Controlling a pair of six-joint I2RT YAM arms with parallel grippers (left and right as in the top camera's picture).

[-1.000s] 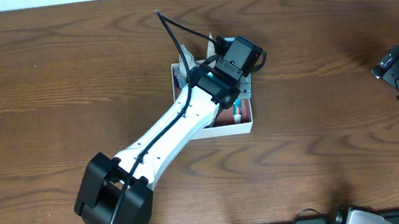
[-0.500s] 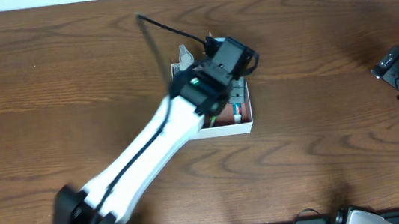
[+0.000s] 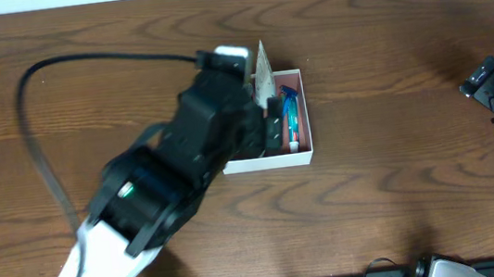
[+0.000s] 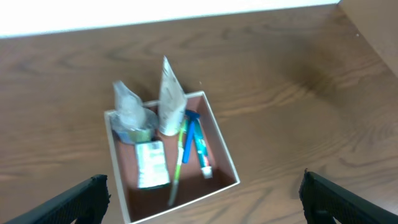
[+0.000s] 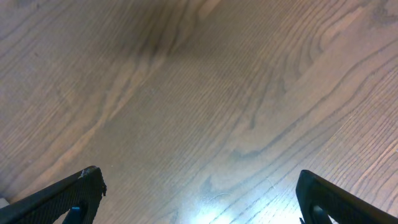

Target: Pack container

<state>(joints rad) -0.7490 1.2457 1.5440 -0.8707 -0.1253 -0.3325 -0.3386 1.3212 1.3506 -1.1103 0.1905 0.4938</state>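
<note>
At the left of the overhead view, the white and black left arm (image 3: 150,191) shows blurred above the brown wooden surface (image 3: 421,193), covering the left side of the shallow square container with white walls and a reddish-brown inside (image 3: 309,141). The container sits on the surface near the middle, a little toward the far edge. In the left wrist view, the left hand (image 4: 202,186) hangs above the container with its two black fingers (image 4: 87,196) spread wide at the bottom corners and nothing between them. Inside the box, from left to right, a clear bottle with a pointed top sits in the far left corner. A small flat green-and-white packet (image 4: 152,165) lies on the floor. A tall white tube (image 4: 169,96) stands against the far wall, its top rising above the rim. Beside these lie a slim green toothbrush (image 4: 178,163) and two blue stick-shaped items (image 4: 198,144). Well apart at the right edge, the right hand (image 5: 198,186) has its jaws spread wide over bare wood and holds nothing.
</note>
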